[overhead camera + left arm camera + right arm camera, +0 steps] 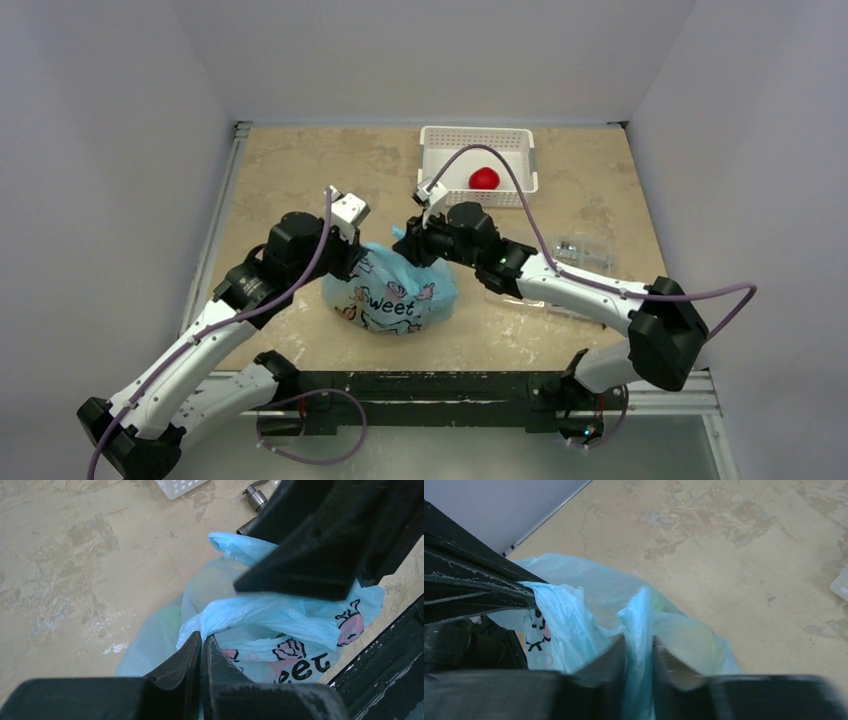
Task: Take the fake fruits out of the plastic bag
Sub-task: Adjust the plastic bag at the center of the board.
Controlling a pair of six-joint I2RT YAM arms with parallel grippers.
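Note:
The light-blue plastic bag, printed "sweet", sits bulging at the table's middle front. My left gripper is shut on a twisted handle at the bag's left top, also seen in the right wrist view. My right gripper pinches a bunched strip of the bag's other top edge, the film filling the gap between its fingers. In the top view both grippers, left and right, meet over the bag's mouth. A red apple lies in the white basket. A greenish fruit shows faintly through the film.
The white perforated basket stands at the back, just behind the right wrist. A clear plastic box of metal parts lies to the right of the bag. A small dark metal tap part rests on the table near the basket corner.

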